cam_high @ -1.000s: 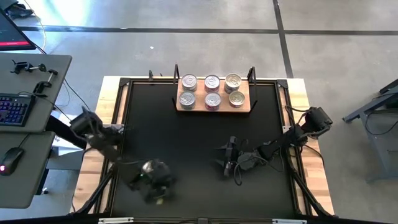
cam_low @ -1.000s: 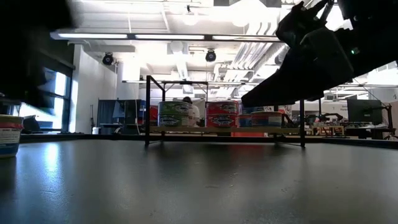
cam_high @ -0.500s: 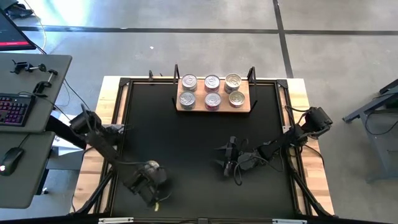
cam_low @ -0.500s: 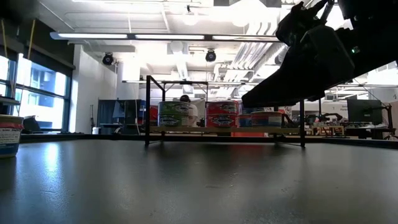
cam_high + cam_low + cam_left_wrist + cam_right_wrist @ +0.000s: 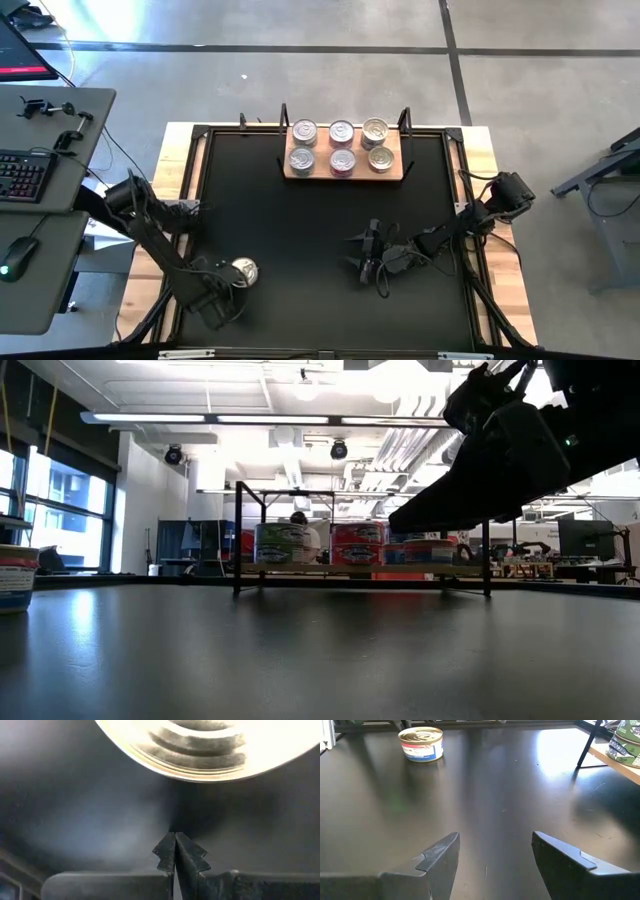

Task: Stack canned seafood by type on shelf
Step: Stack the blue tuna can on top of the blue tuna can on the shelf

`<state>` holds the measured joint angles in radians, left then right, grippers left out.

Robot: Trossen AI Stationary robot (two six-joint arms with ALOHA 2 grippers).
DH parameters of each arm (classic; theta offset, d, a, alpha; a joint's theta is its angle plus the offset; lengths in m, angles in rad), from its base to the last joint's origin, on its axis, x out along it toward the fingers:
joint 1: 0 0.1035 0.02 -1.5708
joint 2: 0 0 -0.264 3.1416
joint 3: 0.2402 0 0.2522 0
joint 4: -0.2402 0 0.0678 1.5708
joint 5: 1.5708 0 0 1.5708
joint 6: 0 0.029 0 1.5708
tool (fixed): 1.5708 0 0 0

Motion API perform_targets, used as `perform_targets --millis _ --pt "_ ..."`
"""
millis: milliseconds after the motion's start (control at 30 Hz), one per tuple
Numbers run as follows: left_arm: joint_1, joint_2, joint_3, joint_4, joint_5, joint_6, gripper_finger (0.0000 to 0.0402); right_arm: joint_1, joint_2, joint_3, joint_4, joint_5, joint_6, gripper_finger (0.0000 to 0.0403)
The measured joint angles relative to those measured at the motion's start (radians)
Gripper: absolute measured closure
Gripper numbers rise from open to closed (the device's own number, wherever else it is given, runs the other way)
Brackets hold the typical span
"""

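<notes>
Cans of seafood sit in two rows of three on the shelf at the worktop's far edge. One lone can rests near the front left, just beside the left end effector, fingers pressed together. Right end effector hovers mid-worktop, spread wide, holding nothing.

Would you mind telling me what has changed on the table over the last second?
The left gripper, shut and empty, has drawn back off the loose can, leaving it uncovered on the table. The right gripper, open, and the six cans on the shelf stayed put.
</notes>
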<state>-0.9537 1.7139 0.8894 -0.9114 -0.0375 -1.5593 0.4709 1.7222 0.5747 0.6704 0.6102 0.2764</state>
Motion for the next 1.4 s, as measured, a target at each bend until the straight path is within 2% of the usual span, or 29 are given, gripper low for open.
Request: perform_targets --millis 200,433,633,733,800,833,933,1033,1167,1400 --pt "0.053 -0.001 -0.017 0.08 -0.134 0.222 0.0401 0.0 0.0 0.0 0.0 0.0 0.003 0.0163" --pt "0.154 0.009 -0.005 0.176 -0.288 0.327 0.0401 0.0 0.0 0.0 0.0 0.0 0.011 0.0163" --pt "0.187 0.018 -0.011 0.345 -0.465 0.475 0.0401 0.0 0.0 0.0 0.0 0.0 0.011 0.0163" --pt "0.213 0.019 -0.012 0.503 -0.626 0.625 0.0401 0.0 0.0 0.0 0.0 0.0 0.011 0.0163" --pt "0.235 0.017 -0.011 0.651 -0.768 0.78 0.0401 0.0 0.0 0.0 0.0 0.0 0.011 0.0163" --pt "0.249 0.017 -0.01 0.724 -0.806 0.862 0.0401 0.0 0.0 0.0 0.002 0.0 0.011 0.0163" --pt "0.289 0.013 -0.004 0.895 -0.789 1.105 0.0401 -0.001 0.0 0.0 0.004 0.0 0.016 0.0163" --pt "0.315 0.007 0.019 0.904 -0.725 1.222 0.0401 -0.001 0.0 0.0 0.002 0.0 0.02 0.0163" --pt "0.328 0.001 0.057 0.734 -0.69 1.301 0.0382 -0.001 0.0 0.0 0.0 0.0 0.019 0.0163" --pt "0.351 0.0 0.068 0.5 -0.682 1.465 0.0289 -0.002 0.0 0.0 0.0 0.0 0.015 0.0163"
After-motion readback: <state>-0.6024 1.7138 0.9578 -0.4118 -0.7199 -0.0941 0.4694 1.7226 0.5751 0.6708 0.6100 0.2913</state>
